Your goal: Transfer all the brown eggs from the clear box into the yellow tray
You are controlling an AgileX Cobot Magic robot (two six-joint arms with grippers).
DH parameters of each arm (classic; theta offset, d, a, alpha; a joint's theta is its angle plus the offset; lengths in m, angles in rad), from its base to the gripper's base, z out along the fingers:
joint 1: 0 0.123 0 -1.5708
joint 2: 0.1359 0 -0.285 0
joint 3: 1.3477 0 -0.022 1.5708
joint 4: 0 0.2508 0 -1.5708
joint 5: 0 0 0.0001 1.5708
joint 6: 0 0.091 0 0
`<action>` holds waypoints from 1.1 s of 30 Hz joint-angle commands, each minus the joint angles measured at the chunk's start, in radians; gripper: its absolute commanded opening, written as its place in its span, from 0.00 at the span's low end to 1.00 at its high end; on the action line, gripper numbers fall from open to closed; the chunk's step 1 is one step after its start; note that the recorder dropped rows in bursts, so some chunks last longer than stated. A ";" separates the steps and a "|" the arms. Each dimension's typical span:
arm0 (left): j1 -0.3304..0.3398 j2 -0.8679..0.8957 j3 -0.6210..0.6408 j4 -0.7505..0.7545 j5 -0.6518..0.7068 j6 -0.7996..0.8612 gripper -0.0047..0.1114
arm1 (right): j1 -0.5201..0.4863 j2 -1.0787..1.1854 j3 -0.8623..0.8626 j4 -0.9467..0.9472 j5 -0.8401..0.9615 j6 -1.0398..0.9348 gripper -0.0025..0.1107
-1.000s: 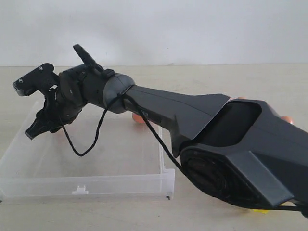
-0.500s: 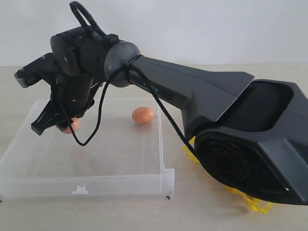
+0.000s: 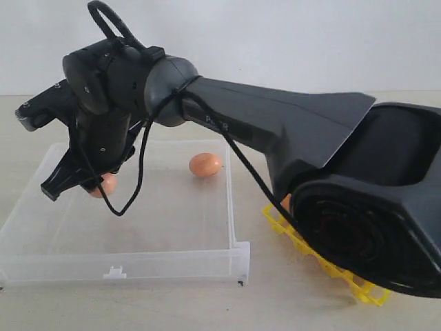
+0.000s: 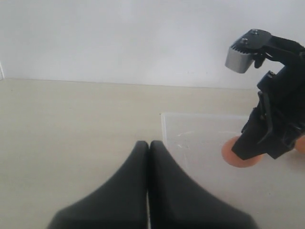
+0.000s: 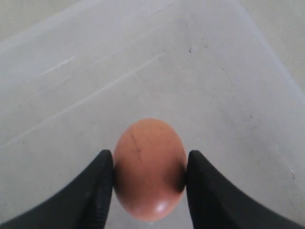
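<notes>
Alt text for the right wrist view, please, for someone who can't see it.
A brown egg is gripped at its sides between the two black fingers of the right gripper. Behind it is the scuffed see-through floor of the clear box; no other egg shows in this view.

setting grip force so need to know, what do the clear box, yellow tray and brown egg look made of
Clear box: likely hard plastic, glossy; see-through walls, fine scratches on its floor.
Yellow tray: seemingly moulded plastic; uniform bright colour, thin lattice.
Brown egg: natural-looking shell, mostly matte with faint dark lines and a small glint; could be imitation.
</notes>
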 commanded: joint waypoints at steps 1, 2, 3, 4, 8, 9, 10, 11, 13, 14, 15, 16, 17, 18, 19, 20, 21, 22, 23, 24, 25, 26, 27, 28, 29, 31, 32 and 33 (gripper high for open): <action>0.001 0.003 0.003 0.002 0.000 0.001 0.00 | 0.001 -0.128 0.205 -0.053 -0.128 0.031 0.04; 0.001 0.003 0.003 0.002 0.000 0.001 0.00 | -0.001 -0.167 0.274 -0.055 -0.188 0.040 0.04; 0.001 0.003 0.003 0.002 0.000 0.001 0.00 | -0.005 -0.206 0.347 -0.055 -0.258 0.059 0.04; 0.001 0.003 0.003 0.002 0.000 0.001 0.00 | -0.009 -0.277 0.482 -0.056 -0.399 0.110 0.04; 0.001 0.003 0.003 0.002 0.000 0.001 0.00 | -0.035 -0.426 0.842 -0.057 -0.783 0.253 0.04; 0.001 0.003 0.003 0.002 0.000 0.001 0.00 | -0.042 -0.441 0.888 -0.057 -0.822 0.284 0.04; 0.001 0.003 0.003 0.002 0.000 0.001 0.00 | -0.044 -0.464 0.953 -0.057 -0.886 0.296 0.04; 0.001 0.003 0.003 0.002 0.000 0.001 0.00 | -0.044 -0.475 0.978 -0.057 -0.914 0.291 0.04; 0.001 0.003 0.003 0.002 0.000 0.001 0.00 | -0.045 -0.483 1.006 -0.057 -0.949 0.286 0.04; 0.001 0.003 0.003 0.002 0.000 0.001 0.00 | -0.047 -0.483 1.006 -0.057 -0.949 0.288 0.04; 0.001 0.003 0.003 0.002 0.000 0.001 0.00 | -0.047 -0.483 1.006 -0.057 -0.949 0.295 0.04; 0.001 0.003 0.003 0.002 0.000 0.001 0.00 | -0.047 -0.483 1.006 -0.057 -0.946 0.325 0.04; 0.001 0.003 0.003 0.002 0.000 0.001 0.00 | -0.047 -0.483 1.006 -0.057 -0.939 0.348 0.04; 0.001 0.003 0.003 0.002 0.000 0.001 0.00 | -0.047 -0.483 1.006 -0.057 -0.924 0.349 0.04; 0.001 0.003 0.003 0.002 0.000 0.001 0.00 | -0.047 -0.483 1.006 -0.057 -0.903 0.349 0.04; 0.001 0.003 0.003 0.002 0.000 0.001 0.00 | -0.047 -0.483 1.006 -0.057 -0.886 0.349 0.04; 0.001 0.003 0.003 0.002 0.000 0.001 0.00 | -0.047 -0.483 1.006 -0.057 -0.870 0.349 0.04; 0.001 0.003 0.003 0.002 0.000 0.001 0.00 | -0.047 -0.483 1.006 -0.057 -0.855 0.349 0.04; 0.001 0.003 0.003 0.002 0.000 0.001 0.00 | -0.047 -0.483 1.006 -0.057 -0.837 0.349 0.04; 0.001 0.003 0.003 0.002 0.000 0.001 0.00 | -0.047 -0.483 1.006 -0.057 -0.799 0.349 0.04; 0.001 0.003 0.003 0.002 0.000 0.001 0.00 | -0.047 -0.481 1.006 -0.057 -0.781 0.349 0.04; 0.001 0.003 0.003 0.002 0.000 0.001 0.00 | -0.047 -0.476 1.006 -0.057 -0.761 0.349 0.04; 0.001 0.003 0.003 0.002 0.000 0.001 0.00 | -0.047 -0.474 1.006 -0.057 -0.758 0.349 0.04; 0.001 0.003 0.003 0.002 0.000 0.001 0.00 | -0.047 -0.472 1.006 -0.057 -0.750 0.349 0.04; 0.001 0.003 0.003 0.002 0.000 0.001 0.00 | -0.047 -0.472 1.006 -0.057 -0.745 0.349 0.04; 0.001 0.003 0.003 0.002 0.000 0.001 0.00 | -0.047 -0.472 1.006 -0.057 -0.745 0.349 0.04; 0.001 0.003 0.003 0.002 0.000 0.001 0.00 | -0.047 -0.472 1.004 -0.057 -0.745 0.349 0.04; 0.001 0.003 0.003 0.002 0.000 0.001 0.00 | -0.047 -0.472 1.004 -0.057 -0.745 0.349 0.05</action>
